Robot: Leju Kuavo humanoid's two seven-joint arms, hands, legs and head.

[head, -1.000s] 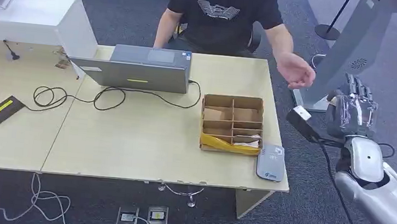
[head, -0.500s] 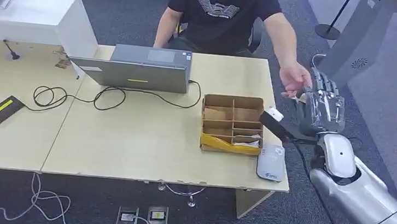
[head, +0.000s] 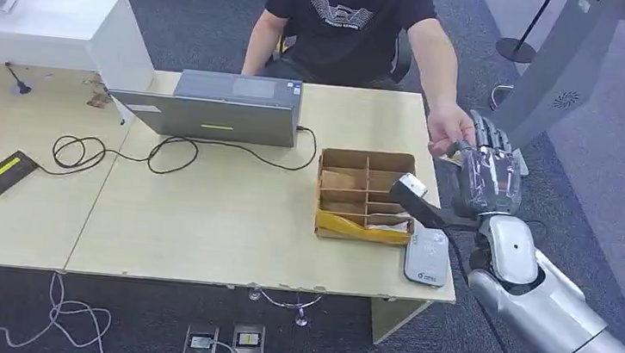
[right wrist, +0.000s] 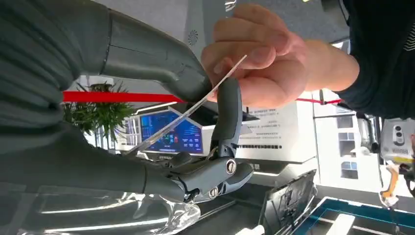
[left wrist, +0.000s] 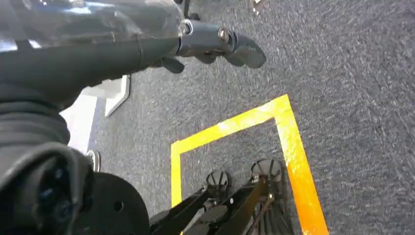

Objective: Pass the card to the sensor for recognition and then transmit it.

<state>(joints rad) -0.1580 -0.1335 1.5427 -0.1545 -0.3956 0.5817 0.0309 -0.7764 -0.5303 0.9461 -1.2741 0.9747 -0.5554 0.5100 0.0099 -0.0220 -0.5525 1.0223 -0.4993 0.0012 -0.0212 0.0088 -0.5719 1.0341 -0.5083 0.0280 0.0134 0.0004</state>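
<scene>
Reaching in from beyond the surface's right edge, the right hand (head: pixel 484 169) has come up to the person's hand (head: pixel 449 129) — both now pinch the thin pale card (right wrist: pixel 195 105). Handover looks nearly done; the grey sensor pad (head: pixel 427 257) lies below. The left hand (left wrist: pixel 215 44) hangs open, holding nothing.

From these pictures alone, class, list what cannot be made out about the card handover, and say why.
- Card face: right wrist view shows it edge-on.
- Card in the head view: hidden between right hand and person's hand.
- Sensor markings: too small.
- Left hand: fingers partly cut off by the picture's edge.
</scene>
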